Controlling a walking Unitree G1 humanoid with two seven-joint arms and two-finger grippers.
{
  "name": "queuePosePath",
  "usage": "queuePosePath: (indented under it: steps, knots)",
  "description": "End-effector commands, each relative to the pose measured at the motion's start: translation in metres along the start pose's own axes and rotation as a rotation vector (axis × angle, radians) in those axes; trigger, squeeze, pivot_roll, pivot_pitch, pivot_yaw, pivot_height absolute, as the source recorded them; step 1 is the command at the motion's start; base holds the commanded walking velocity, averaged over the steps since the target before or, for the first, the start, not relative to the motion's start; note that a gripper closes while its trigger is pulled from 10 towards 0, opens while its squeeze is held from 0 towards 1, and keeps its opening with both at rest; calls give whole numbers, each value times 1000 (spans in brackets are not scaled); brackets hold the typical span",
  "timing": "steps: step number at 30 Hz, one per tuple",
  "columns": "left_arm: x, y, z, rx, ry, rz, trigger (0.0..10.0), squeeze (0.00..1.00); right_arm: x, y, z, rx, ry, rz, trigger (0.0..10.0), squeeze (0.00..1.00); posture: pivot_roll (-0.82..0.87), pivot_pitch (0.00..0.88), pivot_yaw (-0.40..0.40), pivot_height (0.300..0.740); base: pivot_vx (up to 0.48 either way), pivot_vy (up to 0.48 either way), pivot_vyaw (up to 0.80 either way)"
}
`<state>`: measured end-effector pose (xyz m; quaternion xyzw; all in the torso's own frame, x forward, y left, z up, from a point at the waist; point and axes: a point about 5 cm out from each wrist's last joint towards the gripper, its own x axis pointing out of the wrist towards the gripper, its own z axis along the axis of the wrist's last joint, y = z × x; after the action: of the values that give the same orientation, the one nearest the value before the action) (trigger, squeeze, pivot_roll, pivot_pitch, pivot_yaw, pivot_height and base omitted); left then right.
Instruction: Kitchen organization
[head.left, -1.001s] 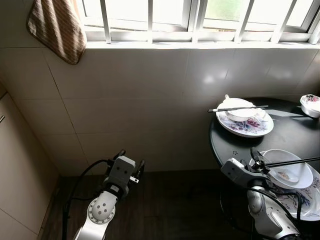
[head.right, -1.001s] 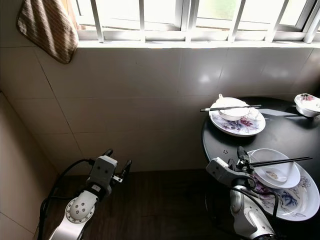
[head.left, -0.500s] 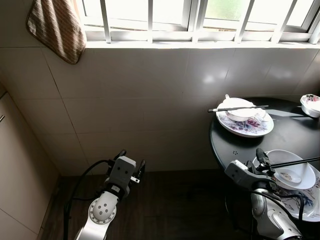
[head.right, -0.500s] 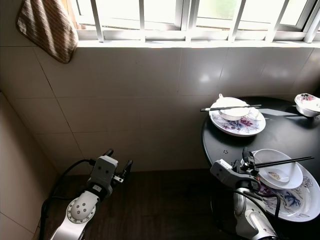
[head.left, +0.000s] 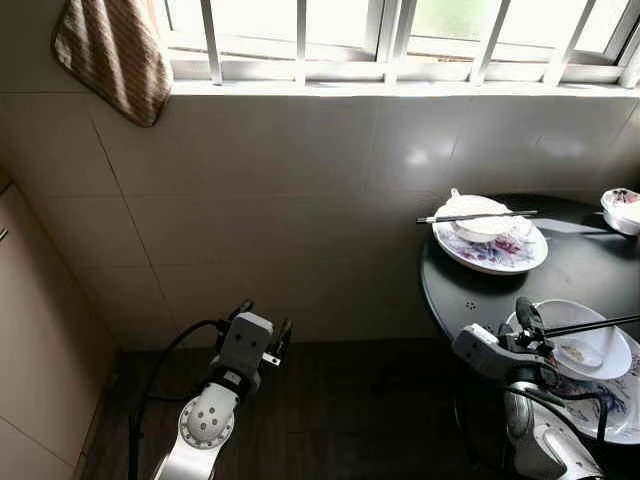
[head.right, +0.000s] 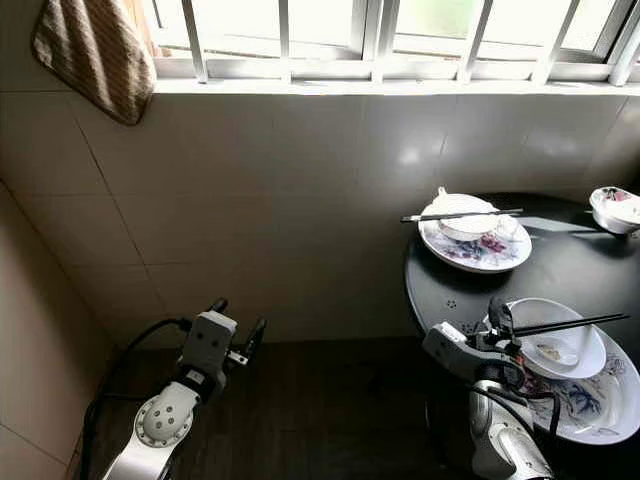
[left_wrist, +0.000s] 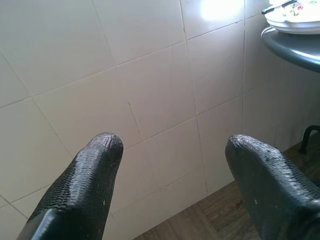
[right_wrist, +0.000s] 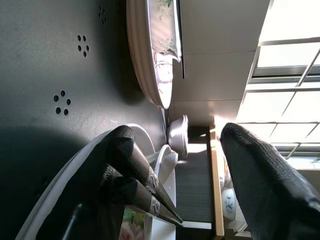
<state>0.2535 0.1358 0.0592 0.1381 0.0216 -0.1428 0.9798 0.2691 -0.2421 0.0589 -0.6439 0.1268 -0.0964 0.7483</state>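
Right wrist view first: the right gripper (right_wrist: 175, 165) has its fingers spread wide over the near plate's (right_wrist: 65, 185) rim, with a pair of dark chopsticks (right_wrist: 145, 187) lying against one finger (right_wrist: 125, 150); whether they are pinched or just touching, I cannot tell. From the head camera, that gripper (head.left: 524, 325) sits at the near edge of the round black table (head.left: 580, 270), right beside a white bowl (head.left: 580, 338) on the floral plate (head.left: 625, 395). The chopsticks (head.left: 590, 324) lie across the bowl's top, and a white spoon (head.left: 575, 352) rests inside it.

Over on the left, the left gripper (head.left: 262, 325) hangs low above the dark wood floor (head.left: 340, 410), fingers wide apart and holding nothing, pointed at the tiled wall (left_wrist: 150, 75).

Further back on the table, a second floral plate (head.left: 490, 250) carries another bowl (head.left: 478, 215) with chopsticks (head.left: 475, 215) laid across it. A small bowl (head.left: 622, 210) sits at the far right edge. Above it all, a barred window (head.left: 400, 40), and a striped towel (head.left: 115, 55) hanging at the upper left.
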Motion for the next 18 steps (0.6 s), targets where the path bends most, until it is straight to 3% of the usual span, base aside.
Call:
queuePosePath:
  steps: [1, 11, 12, 13, 14, 16, 17, 18]
  knots:
    - [0, 1, -1, -8, 6, 4, 10000, 0, 0, -3, -1, -8, 4, -7, 10000, 0, -56, 0, -57, 740, 0, 0, 0]
    - [1, -1, -1, -11, 6, 4, 10000, 0, -1, -2, -3, -3, 14, 5, 10000, 0, -56, 0, -59, 740, 0, 0, 0]
    - [1, -1, -2, -11, 6, 5, 10000, 0, 0, -2, -4, -3, 16, 6, 7569, 0, -55, 0, -60, 740, 0, 0, 0]
    - [1, -1, -2, -11, 6, 5, 10000, 0, 0, -2, -4, -3, 16, 6, 7569, 0, -55, 0, -60, 740, 0, 0, 0]
    - [1, -1, -2, -12, 5, 6, 10000, 0, 0, -2, -4, -5, 18, 4, 4157, 0, -55, 0, -60, 740, 0, 0, 0]
    - [1, 0, -2, -12, 6, 6, 10000, 0, 0, -2, -4, -6, 19, 3, 4157, 0, -55, 0, -60, 740, 0, 0, 0]
    - [1, 0, -2, -13, 6, 7, 10000, 0, 0, -2, -4, -7, 20, 3, 1176, 0, -55, 0, -60, 740, 0, 0, 0]
    - [1, 0, -1, -13, 5, 7, 10000, 0, 0, -3, -4, -10, 21, -2, 0, 0, -56, 0, -61, 740, 0, 0, 0]
